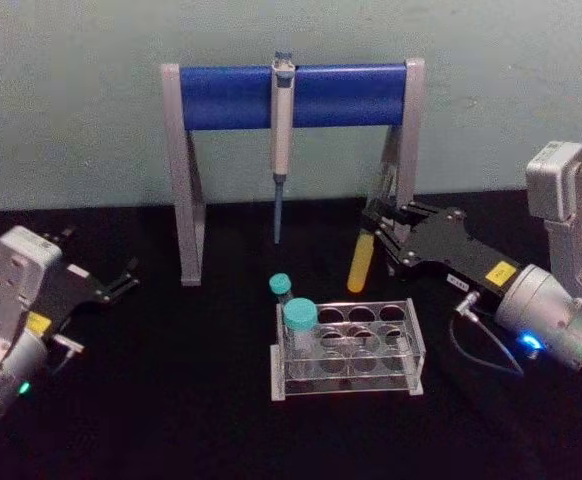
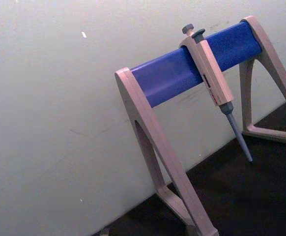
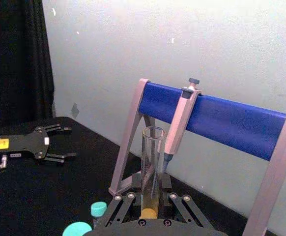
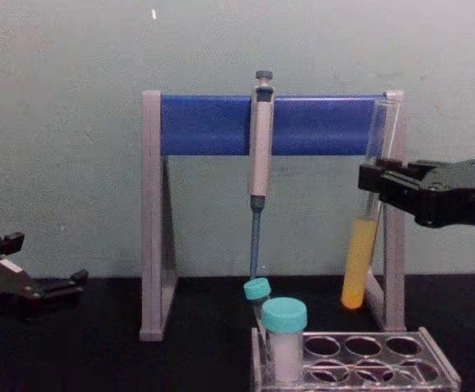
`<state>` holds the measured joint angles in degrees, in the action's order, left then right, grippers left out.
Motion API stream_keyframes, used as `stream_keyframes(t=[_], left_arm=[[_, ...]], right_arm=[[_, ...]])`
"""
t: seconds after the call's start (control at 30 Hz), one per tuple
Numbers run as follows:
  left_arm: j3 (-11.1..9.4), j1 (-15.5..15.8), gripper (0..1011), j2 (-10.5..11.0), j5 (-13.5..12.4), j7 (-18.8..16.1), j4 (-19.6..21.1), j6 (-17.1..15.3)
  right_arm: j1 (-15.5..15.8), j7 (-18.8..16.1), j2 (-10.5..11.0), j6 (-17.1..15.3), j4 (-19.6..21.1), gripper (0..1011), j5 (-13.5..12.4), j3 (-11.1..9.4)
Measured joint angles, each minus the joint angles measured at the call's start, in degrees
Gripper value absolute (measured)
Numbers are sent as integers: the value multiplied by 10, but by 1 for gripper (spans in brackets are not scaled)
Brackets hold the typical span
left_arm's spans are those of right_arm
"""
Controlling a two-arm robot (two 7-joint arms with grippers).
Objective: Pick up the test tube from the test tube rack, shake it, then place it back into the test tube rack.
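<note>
The test tube (image 4: 360, 253) is a long clear glass tube with yellow-orange liquid in its lower part. It hangs upright in the air, above and behind the test tube rack (image 4: 433, 363). My right gripper (image 4: 372, 186) is shut on the test tube about midway up its length. From the head view the test tube (image 1: 361, 262) hangs behind the rack's (image 1: 416, 345) right half, held by the right gripper (image 1: 376, 228). The right wrist view has the tube (image 3: 151, 172) standing between the fingers. My left gripper (image 1: 126, 280) rests open at the far left, well away from the rack.
Two teal-capped vials (image 1: 300, 322) stand at the rack's left end. Behind it is a grey-and-blue pipette stand (image 1: 291, 95) with a grey pipette (image 1: 281, 140) hanging from its bar. A pale wall closes the back.
</note>
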<state>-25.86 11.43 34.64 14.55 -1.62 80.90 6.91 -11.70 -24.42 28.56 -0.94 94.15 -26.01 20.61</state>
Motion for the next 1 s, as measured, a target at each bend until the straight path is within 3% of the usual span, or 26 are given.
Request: stream_keyframes(t=[0.63, 1.0], left_arm=[[0, 0, 1001, 0, 0, 0, 0, 0], [0, 0, 1001, 0, 0, 0, 0, 0]], right_arm=[[13, -1, -1, -7, 12, 229, 5, -15], [41, -24, 17, -12, 44, 228, -24, -22]])
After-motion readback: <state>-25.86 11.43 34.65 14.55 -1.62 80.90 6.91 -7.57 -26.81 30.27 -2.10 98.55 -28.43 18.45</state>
